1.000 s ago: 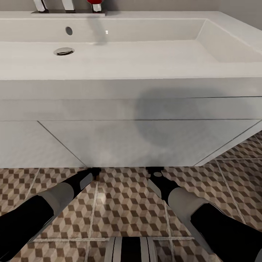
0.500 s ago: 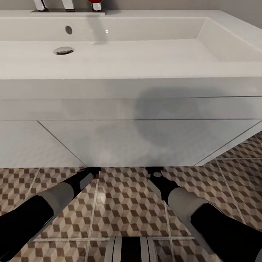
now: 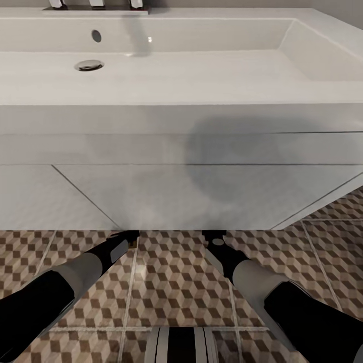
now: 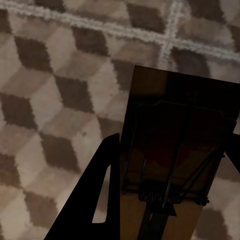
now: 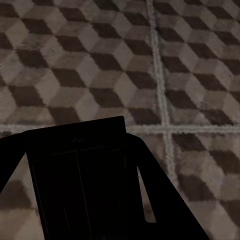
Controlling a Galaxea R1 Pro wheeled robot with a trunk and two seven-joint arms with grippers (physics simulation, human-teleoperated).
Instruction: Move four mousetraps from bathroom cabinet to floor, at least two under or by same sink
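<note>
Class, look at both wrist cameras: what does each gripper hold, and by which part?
The left gripper holds a mousetrap by its near end. The right gripper holds another mousetrap, apparently by its side edges.

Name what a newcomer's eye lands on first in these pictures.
The wide white sink spans the upper half of the head view, its chrome drain at left. Below it, both arms reach toward the cube-patterned bathroom floor at the vanity's foot. Each wrist view shows a dark mousetrap between the fingers: left gripper's, right gripper's.

Both pincers (image 4: 170, 200) (image 5: 82, 200) clamped, arms forward.
</note>
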